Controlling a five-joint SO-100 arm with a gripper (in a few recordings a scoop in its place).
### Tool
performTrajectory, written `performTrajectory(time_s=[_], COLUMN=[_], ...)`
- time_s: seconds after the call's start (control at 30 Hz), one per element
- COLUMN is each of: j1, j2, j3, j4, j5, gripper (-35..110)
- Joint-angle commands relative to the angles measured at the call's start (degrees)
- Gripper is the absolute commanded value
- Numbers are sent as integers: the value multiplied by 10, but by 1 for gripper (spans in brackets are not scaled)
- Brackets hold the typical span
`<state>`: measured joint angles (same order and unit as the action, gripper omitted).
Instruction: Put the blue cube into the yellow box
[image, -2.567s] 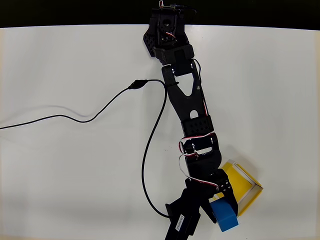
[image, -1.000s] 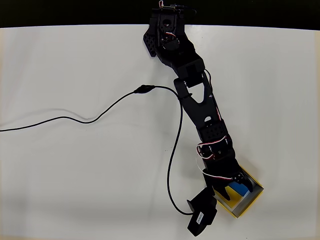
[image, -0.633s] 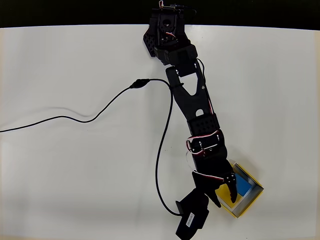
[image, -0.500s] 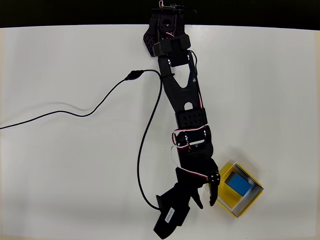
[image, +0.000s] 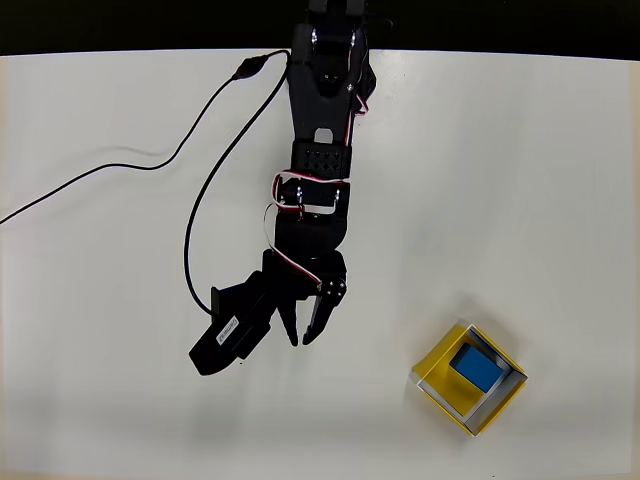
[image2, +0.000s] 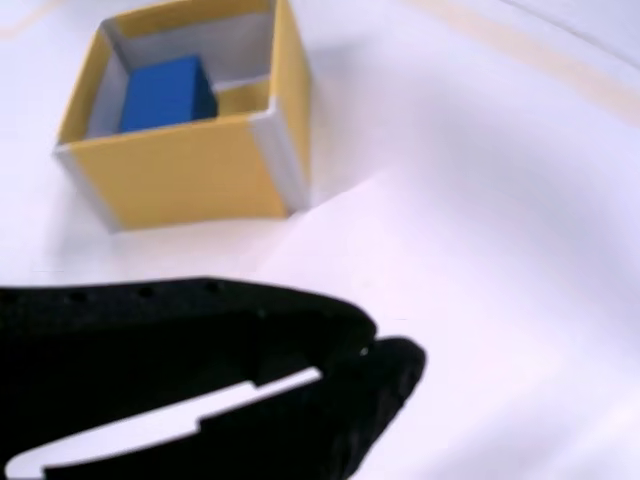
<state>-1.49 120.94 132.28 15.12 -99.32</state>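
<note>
Your pincer (image: 300, 335) has pulled back up and left since half a second ago, empty, fingers slightly parted, well apart from the yellow box (image: 437, 385). The blue cube (image: 475, 368) sits inside it (wrist view shows the box's walls (image2: 185, 180) rising around the cube (image2: 165, 92)) on the tabletop (image: 520, 200).

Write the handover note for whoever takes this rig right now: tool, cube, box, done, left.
Tool: empty, jaws slightly apart in the overhead view, over bare table left of the box.
Blue cube: inside the yellow box, free of the tool; the wrist view shows it against the box's far wall.
Done: cube placed and released.
Left: nothing on the placement; park the arm if you want.
</note>
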Motion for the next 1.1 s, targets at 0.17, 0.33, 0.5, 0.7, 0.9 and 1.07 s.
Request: performTrajectory(time_s=[0.17,0.33,0.5,0.7,0.9,1.07], j1=[-18,-15,-10,-7,1,15], j2=[288,389,488,572,652,694], j3=[189,243,300,351,409,447], j4=[60,189,298,383,462,522], j5=[-9,-4,0,-3,-7,3], gripper=[0,0,0,0,0,0])
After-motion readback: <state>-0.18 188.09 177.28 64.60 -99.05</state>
